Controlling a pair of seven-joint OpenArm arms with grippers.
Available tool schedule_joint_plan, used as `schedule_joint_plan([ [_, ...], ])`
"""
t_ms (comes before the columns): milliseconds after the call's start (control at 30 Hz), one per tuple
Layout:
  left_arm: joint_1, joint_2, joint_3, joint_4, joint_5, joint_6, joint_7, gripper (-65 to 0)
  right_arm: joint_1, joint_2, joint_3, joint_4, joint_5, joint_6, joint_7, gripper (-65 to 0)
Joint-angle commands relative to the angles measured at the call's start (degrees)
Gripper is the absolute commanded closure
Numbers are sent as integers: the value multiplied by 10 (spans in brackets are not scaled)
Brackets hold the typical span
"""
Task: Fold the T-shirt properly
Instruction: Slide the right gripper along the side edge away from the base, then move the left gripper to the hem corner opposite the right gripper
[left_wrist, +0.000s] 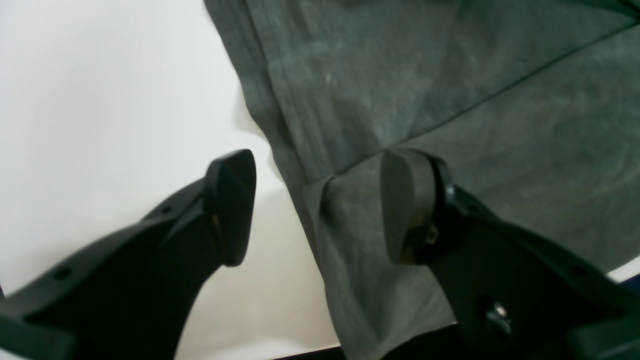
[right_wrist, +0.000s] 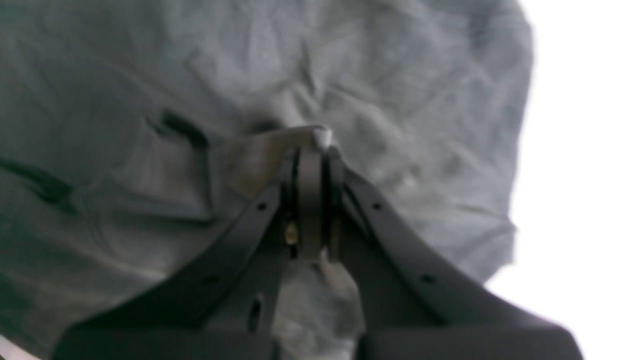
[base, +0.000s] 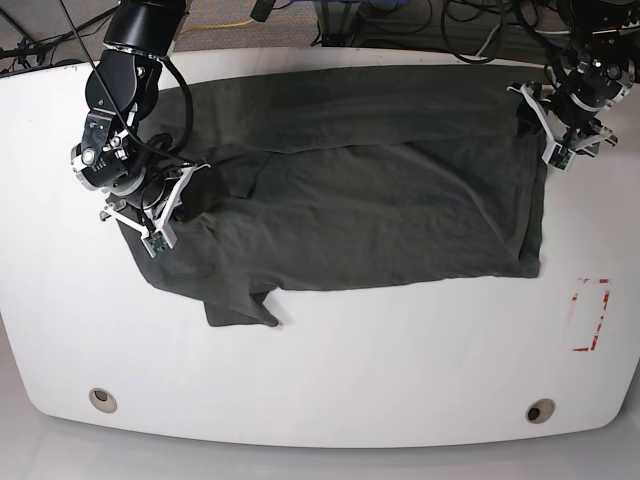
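Spreading across most of the base view, the white table (base: 330, 370) carried everything, and its near half lay bare apart from two small round holes (base: 101, 399) by the front edge and a red rectangular outline (base: 590, 315) toward the view's right. Over the far half lay the dark charcoal-grey T-shirt (base: 380, 190), stretched sideways, with one layer folded over another so that a long straight edge ran through its middle. Its right-hand end in that view was fairly flat and squared; its left-hand end was rumpled, with a short flap poking out toward the front edge.

The right arm (base: 120, 90) stood at the view's left, and its right gripper (right_wrist: 314, 150) was pressed together on a bunched pinch of the T-shirt's (right_wrist: 150, 75) cloth, a pale strip of fabric showing between the fingers (right_wrist: 270, 210); the picture there was blurred, so which part of the garment it was could not be told.

The left arm (base: 590, 70) stood at the view's far right, at the shirt's corner. Its left gripper (left_wrist: 317, 205) had its fingers (left_wrist: 232, 205) spread wide apart, one over bare table (left_wrist: 100, 100) and the other over the T-shirt (left_wrist: 450, 90), holding nothing, with the cloth's side edge running between them.
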Motion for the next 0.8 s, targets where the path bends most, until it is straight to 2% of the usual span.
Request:
schedule_joint_plan([
  [0, 0, -8, -3, 8, -3, 1, -10, -368, 12, 7, 2, 28, 5, 1, 6, 0],
  [367, 0, -10, -4, 8, -3, 1, -10, -368, 53, 7, 1, -9, 64, 1, 12, 0],
  [767, 1, -10, -4, 8, -3, 1, -10, -368, 99, 7, 1, -106, 72, 1, 57, 0],
])
